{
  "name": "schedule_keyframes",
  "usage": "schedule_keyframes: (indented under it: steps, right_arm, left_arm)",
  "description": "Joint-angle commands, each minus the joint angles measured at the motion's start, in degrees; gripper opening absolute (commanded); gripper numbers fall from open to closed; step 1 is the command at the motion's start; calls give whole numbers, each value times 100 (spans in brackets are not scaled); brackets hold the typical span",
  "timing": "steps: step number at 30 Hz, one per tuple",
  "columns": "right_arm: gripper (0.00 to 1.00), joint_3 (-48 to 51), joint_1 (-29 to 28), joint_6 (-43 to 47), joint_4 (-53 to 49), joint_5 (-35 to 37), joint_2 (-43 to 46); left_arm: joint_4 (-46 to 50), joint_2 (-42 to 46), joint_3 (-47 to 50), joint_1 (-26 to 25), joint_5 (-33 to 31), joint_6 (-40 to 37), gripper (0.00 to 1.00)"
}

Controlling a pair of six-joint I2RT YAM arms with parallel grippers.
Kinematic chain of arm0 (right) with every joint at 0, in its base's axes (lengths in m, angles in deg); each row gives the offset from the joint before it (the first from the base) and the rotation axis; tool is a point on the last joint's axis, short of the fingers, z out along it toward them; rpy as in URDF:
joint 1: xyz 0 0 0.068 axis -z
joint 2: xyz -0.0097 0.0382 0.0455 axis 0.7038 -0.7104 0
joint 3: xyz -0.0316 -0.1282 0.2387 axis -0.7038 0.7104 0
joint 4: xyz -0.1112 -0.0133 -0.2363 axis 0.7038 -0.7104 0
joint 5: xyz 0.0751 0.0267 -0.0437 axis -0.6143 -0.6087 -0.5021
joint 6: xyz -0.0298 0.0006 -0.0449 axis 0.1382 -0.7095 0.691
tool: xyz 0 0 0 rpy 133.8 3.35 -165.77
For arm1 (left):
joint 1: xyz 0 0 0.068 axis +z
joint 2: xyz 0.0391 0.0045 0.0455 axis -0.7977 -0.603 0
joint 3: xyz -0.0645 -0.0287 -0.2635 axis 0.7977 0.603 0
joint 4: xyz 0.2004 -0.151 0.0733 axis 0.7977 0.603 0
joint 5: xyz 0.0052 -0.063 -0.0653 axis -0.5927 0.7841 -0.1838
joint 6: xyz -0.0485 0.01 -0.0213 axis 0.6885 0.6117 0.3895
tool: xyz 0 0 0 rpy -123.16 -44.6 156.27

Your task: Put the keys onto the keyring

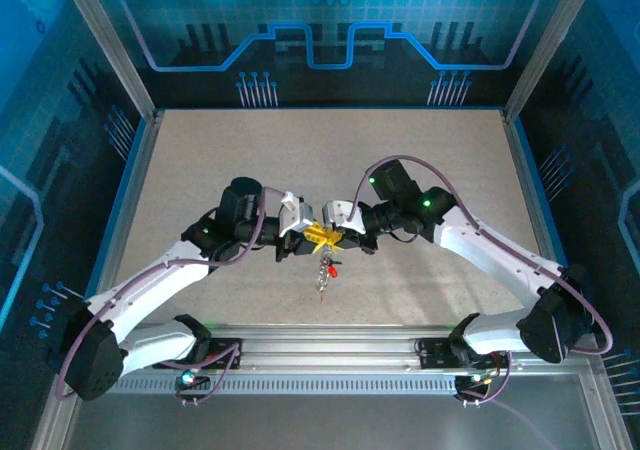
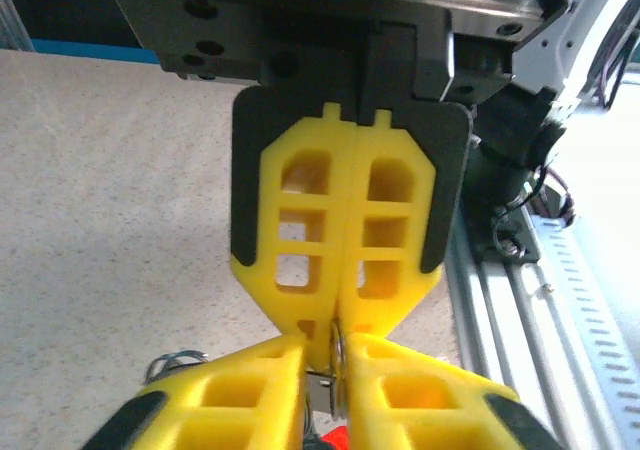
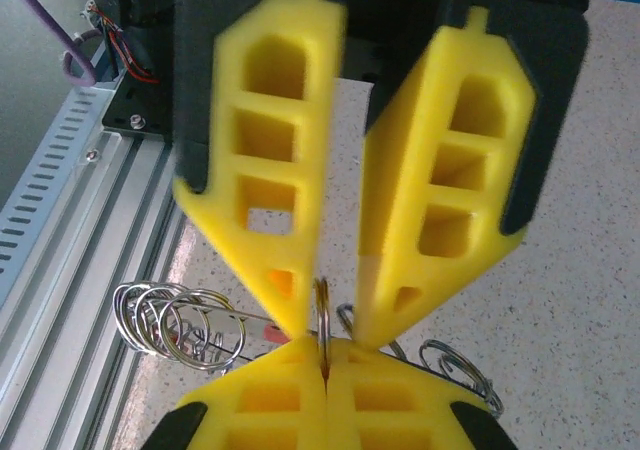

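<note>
Both grippers meet tip to tip above the table's middle. My right gripper (image 3: 325,358) is shut on the keyring (image 3: 322,305), a thin metal ring seen edge-on that rises from between its yellow fingers. My left gripper (image 2: 325,348) is open by a narrow gap and straddles that keyring (image 2: 338,355) and the right gripper's tips without pinching. In the top view the right gripper (image 1: 333,234) holds a small bunch of keys (image 1: 322,276) hanging below. A red key head (image 1: 333,266) shows there. I cannot make out the yellow and blue heads.
Several silver wire loops (image 3: 175,325) hang left of the held ring and more loops (image 3: 455,365) hang to its right. The aluminium base rail (image 1: 330,350) runs along the near edge. Speckled beige tabletop (image 1: 330,160) stretches behind the arms.
</note>
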Motion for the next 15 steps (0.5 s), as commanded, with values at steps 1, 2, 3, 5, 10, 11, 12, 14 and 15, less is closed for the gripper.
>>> schedule_keyframes:
  steps: [1,2,3,5,10,11,12,14,15]
  right_arm:
    - [0,-167,-83,-127,330,-268,-94]
    - [0,-144,-78,-157,385,-279,-99]
    - [0,-139,-76,-184,441,-305,-105]
    - [0,-147,-46,-214,470,-418,-107]
    - [5,50,187,-340,633,-760,71]
    - [7,105,238,-384,686,-847,113]
    - [9,161,312,-398,714,-947,153]
    - [10,250,386,-429,739,-1075,234]
    - [11,300,407,-466,765,-1053,277]
  left_arm:
    - [324,-46,-197,-91,80,-261,4]
    - [326,-22,-189,-93,88,-274,0]
    - [306,20,-181,-94,85,-268,0]
    - [244,114,-89,-90,69,-316,0]
    - [307,413,37,-93,-174,-507,0]
    - [206,483,97,-88,-204,-443,0]
    - [-6,569,186,-86,-216,-331,0]
    - [-565,687,419,-86,-251,-63,0]
    - [-897,732,531,-79,-327,109,0]
